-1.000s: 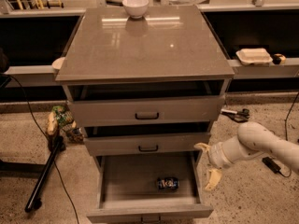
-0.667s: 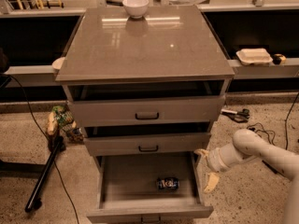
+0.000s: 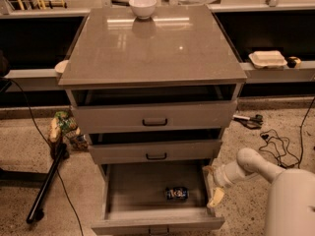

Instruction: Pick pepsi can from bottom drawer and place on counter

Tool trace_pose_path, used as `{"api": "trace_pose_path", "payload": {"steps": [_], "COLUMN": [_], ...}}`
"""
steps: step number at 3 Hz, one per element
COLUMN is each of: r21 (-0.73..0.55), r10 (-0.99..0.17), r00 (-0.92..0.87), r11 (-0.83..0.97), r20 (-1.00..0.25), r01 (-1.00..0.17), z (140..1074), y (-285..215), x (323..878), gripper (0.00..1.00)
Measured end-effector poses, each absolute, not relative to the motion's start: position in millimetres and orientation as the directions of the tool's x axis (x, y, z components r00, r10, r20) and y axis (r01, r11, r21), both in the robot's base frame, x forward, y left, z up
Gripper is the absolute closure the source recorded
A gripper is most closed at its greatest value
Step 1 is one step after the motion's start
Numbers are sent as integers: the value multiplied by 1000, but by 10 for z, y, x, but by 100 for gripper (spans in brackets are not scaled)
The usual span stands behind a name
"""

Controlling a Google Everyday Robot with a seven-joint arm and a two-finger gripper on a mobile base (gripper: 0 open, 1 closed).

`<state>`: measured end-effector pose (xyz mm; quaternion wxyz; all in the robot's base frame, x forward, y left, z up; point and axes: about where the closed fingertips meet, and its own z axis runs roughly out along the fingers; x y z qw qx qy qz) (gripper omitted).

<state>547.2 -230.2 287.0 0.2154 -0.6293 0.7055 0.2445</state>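
Camera view: my gripper [image 3: 211, 184] at the right wall of the open bottom drawer [image 3: 138, 193].
Over the last second my arm has drawn in closer to the cabinet and the gripper has dropped slightly. Its fingers are apart and hold nothing. The pepsi can [image 3: 176, 193] has not moved: it lies on its side on the drawer floor, right of centre (near the gripper, not touched). I judge the reach into the drawer barely begun, with the grasp and lift still ahead. The counter [image 3: 152, 48] above carries a white bowl [image 3: 142, 6] at its back edge.
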Motion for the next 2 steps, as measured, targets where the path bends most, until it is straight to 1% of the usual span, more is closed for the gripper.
{"api": "trace_pose_path", "payload": {"steps": [1, 2], "r21": [95, 95], "r10": [-761, -761], "r00": [-152, -152], "r11": [119, 118], "r20": [-631, -631], "r01": [-988, -988], "z": [2485, 2484], "y": [-2305, -2301], "x": [5609, 5607], "gripper": [0, 0]}}
